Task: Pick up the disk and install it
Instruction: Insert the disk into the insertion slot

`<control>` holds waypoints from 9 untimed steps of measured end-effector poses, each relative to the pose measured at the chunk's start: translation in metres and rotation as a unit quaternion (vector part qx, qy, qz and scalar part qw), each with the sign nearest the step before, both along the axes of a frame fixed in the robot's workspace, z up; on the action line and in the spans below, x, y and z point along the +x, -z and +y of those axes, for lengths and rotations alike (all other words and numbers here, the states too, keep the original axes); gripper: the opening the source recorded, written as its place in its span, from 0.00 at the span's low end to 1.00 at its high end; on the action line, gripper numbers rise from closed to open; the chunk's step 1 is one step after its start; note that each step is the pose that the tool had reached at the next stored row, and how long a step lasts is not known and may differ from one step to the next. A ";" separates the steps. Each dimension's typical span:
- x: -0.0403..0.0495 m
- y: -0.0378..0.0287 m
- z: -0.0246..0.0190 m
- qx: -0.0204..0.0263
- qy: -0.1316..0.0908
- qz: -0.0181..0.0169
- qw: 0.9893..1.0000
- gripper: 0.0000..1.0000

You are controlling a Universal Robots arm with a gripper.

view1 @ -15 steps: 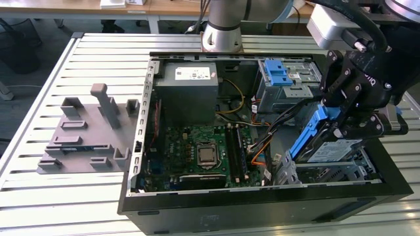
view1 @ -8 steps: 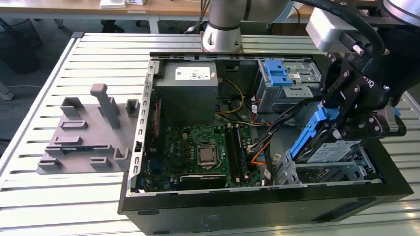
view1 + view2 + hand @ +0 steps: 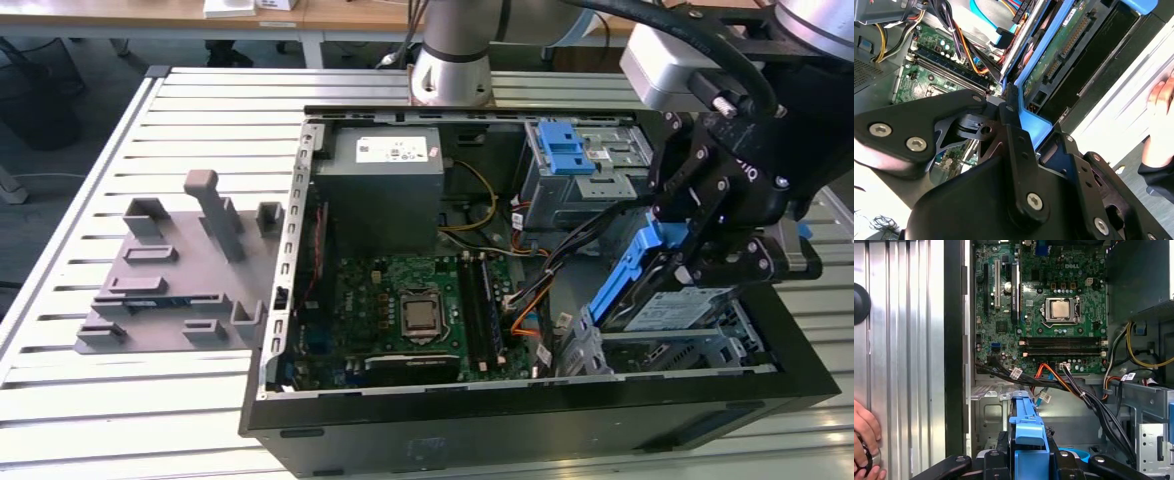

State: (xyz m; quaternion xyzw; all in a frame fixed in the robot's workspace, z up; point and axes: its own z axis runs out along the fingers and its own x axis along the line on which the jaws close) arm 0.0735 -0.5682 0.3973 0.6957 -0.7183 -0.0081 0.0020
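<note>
The disk (image 3: 663, 308), silver with a white-and-blue label and blue rails, hangs tilted over the metal drive bay (image 3: 707, 350) at the near corner of the open computer case, on the exterior view's right. My gripper (image 3: 694, 265) is shut on its upper end from above. In the second wrist view the gripper (image 3: 1011, 117) clamps the blue rail, and the disk (image 3: 1054, 60) shows its green circuit board and connector. The first wrist view looks down along the disk's blue rail (image 3: 1026, 426) between the gripper's (image 3: 1026, 460) black links, over the case floor.
Inside the case lie the motherboard (image 3: 414, 300), a grey power-supply box (image 3: 387, 170), a blue-fronted caddy (image 3: 567, 150) and loose cables (image 3: 1074, 385). A grey plastic stand (image 3: 180, 265) sits on the slatted table (image 3: 134, 420). A person's hand (image 3: 864, 440) rests outside the case.
</note>
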 end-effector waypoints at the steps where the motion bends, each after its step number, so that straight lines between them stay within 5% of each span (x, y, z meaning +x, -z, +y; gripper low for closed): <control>1: 0.0000 0.0001 0.0000 0.000 0.000 0.000 1.000 0.36; 9: 0.0000 0.0007 0.0000 0.000 0.000 0.000 1.000 0.36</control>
